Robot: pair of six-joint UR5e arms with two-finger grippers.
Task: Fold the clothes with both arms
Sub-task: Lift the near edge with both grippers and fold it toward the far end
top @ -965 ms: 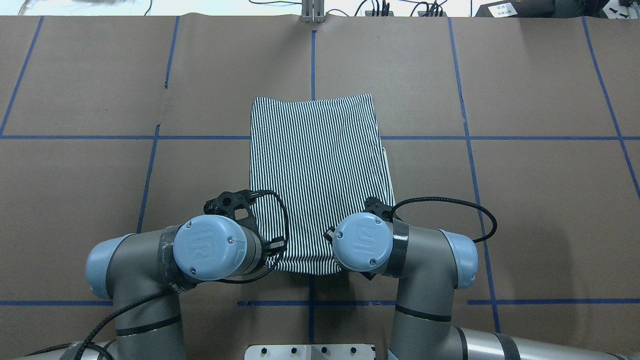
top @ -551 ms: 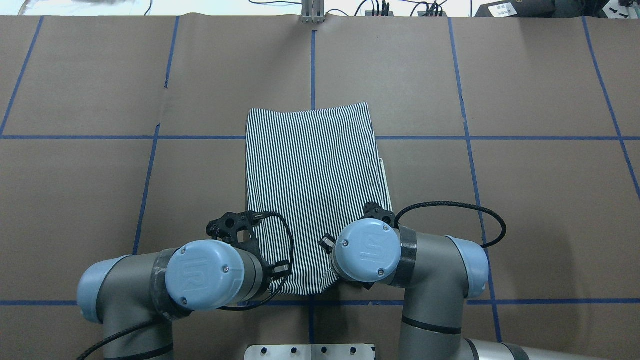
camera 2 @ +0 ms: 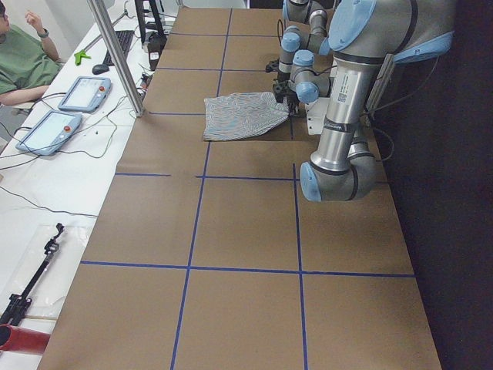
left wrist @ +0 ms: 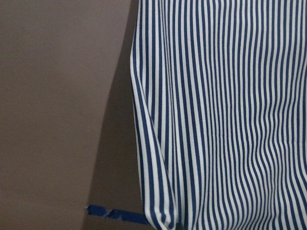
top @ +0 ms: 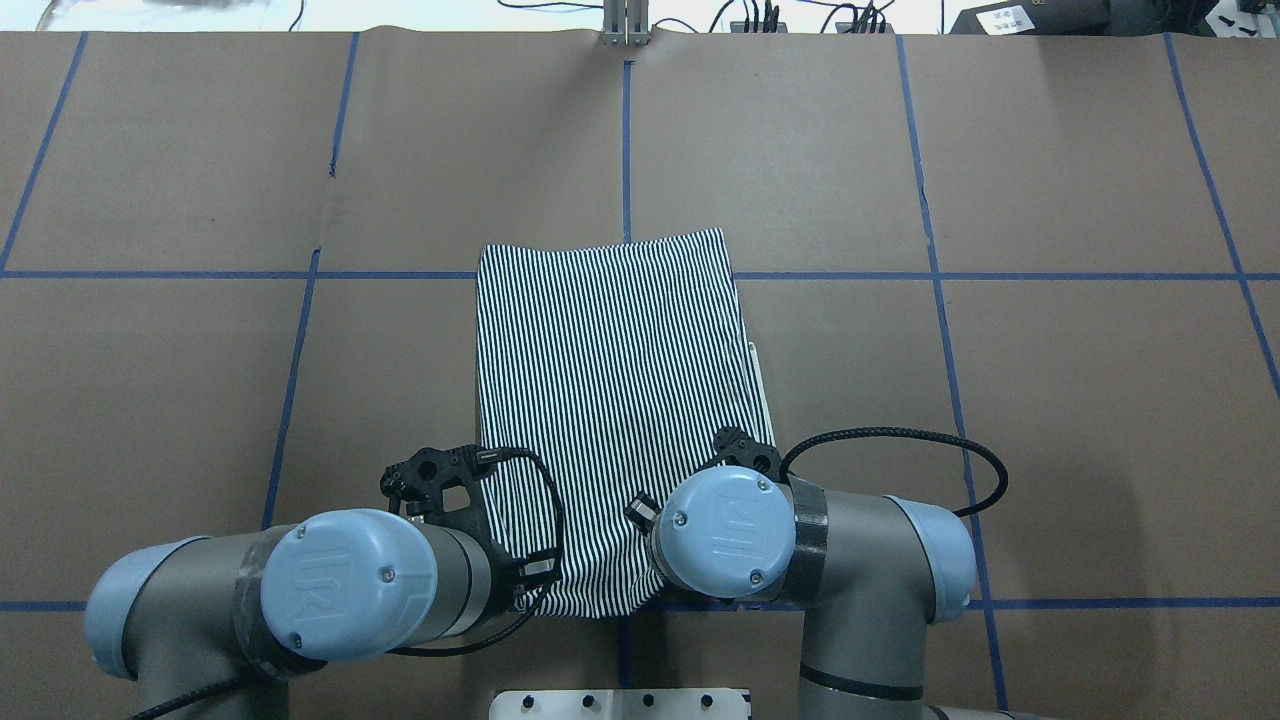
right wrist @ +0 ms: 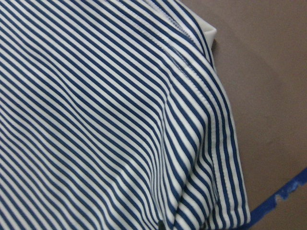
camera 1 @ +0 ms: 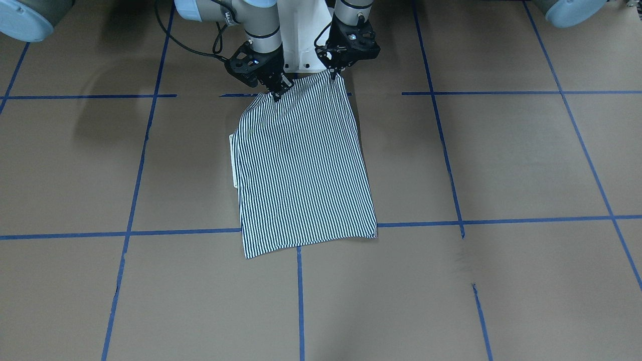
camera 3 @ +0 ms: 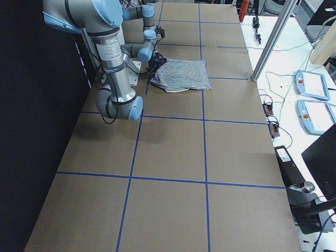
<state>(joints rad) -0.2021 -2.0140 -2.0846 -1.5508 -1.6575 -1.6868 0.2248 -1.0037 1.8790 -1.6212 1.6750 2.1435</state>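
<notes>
Left claw (camera 1: 333, 75), right claw (camera 1: 276, 94) pinch shirt (camera 1: 301, 165) corners.

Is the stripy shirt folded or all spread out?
Folded: the shirt is a narrow rectangle, no sleeves showing, a cream edge peeking out.

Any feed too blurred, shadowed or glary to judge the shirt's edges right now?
Left wrist view: stripes of the shirt are sharp, with a dark shadow on the table beside its edge. Right wrist view: sharp, seams clear. Exterior right view: stripes swirl into moiré. Front-facing view: soft shadows at upper left, no glare.
</notes>
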